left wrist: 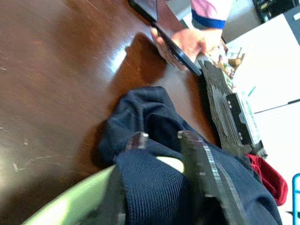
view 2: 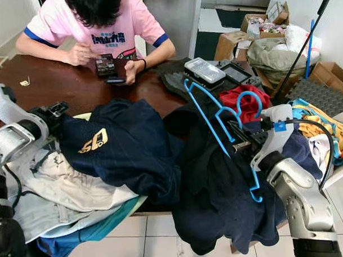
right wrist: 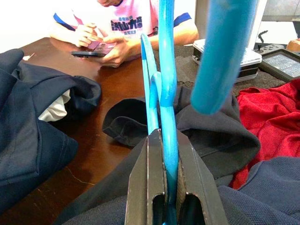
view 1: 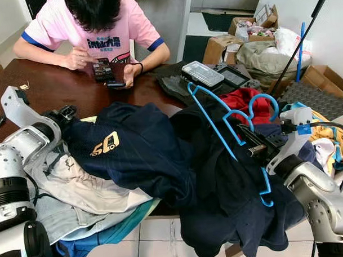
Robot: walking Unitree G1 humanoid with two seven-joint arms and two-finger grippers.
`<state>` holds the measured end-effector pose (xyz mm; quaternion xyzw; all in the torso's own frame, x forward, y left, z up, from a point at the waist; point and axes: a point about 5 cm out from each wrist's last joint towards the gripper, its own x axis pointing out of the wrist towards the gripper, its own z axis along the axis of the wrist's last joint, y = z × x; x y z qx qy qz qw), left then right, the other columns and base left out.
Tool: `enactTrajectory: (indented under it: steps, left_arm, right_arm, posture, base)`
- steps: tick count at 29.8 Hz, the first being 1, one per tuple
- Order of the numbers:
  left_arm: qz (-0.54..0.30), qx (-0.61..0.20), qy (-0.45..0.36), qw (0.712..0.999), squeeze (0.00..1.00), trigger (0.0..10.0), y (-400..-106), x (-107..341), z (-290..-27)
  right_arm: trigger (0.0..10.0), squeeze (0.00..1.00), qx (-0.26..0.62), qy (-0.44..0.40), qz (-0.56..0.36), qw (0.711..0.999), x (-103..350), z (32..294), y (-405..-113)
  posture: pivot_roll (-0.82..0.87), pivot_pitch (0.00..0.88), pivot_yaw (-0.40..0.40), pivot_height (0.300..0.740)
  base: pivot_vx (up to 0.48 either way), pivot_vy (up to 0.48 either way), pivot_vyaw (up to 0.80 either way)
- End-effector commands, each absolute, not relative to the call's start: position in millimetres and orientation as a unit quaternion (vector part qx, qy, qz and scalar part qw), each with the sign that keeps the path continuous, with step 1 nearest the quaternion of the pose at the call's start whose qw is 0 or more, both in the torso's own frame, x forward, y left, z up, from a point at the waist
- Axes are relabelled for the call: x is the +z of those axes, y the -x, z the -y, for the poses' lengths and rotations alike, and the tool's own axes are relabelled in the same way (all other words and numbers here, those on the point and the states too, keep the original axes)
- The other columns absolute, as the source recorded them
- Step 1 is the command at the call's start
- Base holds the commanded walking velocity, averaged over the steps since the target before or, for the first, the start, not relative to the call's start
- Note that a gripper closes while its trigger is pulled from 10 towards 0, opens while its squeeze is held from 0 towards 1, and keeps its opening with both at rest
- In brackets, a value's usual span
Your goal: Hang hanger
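The right end effector (view 2: 239, 144) is clamped tight on a blue hanger (view 2: 211, 117), its two black fingers (right wrist: 146, 187) pressed against the plastic bar with no gap. It holds the hanger tilted above the heap of dark clothes, hook (view 2: 250, 102) up near a red garment (view 2: 242, 99) and one end pointing down past the tabletop edge. Under it lies a black garment (view 2: 213, 183) that spills over that edge.

The left end effector (left wrist: 161, 187) sits at the other side of the heap, its fingers (left wrist: 201, 173) open around a fold of a navy shirt (view 1: 133, 152) (the one with a gold "50" printed on it). That shirt lies over pale grey and teal clothes (view 1: 78, 194) and a light green rim (left wrist: 75, 201).

Beyond, the brown tabletop (view 1: 57, 87) carries two grey cases (view 1: 203, 74). A person in a pink shirt (view 1: 95, 29) sits at the far side, holding a phone (view 1: 103, 69).
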<state>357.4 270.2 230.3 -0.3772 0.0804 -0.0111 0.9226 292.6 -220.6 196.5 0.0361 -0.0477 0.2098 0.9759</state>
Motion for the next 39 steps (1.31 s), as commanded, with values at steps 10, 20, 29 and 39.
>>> enactTrajectory:
  steps: [10,20,29,39]
  left_arm:
    - [-0.06,-0.025,0.389,0.919,0.0,0.0,-359.6,250.4,-262.3]
    - [0.369,0.07,0.087,0.923,0.0,0.0,-305.3,467.7,-290.9]
    - [0.514,0.122,-0.12,0.84,0.0,0.0,-261.5,522.0,-253.1]
    - [0.442,0.015,-0.164,0.882,0.0,0.0,-311.7,453.8,-187.8]
  right_arm:
    - [10.0,0.0,0.211,-0.029,0.049,0.976,199.1,220.5,-292.3]
    - [10.0,0.0,0.213,-0.031,0.056,0.975,200.2,218.1,-296.2]
    - [10.0,0.0,0.213,-0.034,0.062,0.975,200.9,216.7,-298.1]
    - [10.0,0.0,0.209,-0.036,0.063,0.975,200.0,217.8,-296.4]
  posture:
    - [0.07,0.133,-0.063,0.74]
    - [0.08,0.11,-0.057,0.74]
    - [0.09,0.094,-0.044,0.74]
    - [0.08,0.097,-0.038,0.74]
  base:
    - [0.0,0.0,0.0]
    - [0.0,0.0,0.0]
    - [0.0,0.0,0.0]
    - [0.0,0.0,0.0]
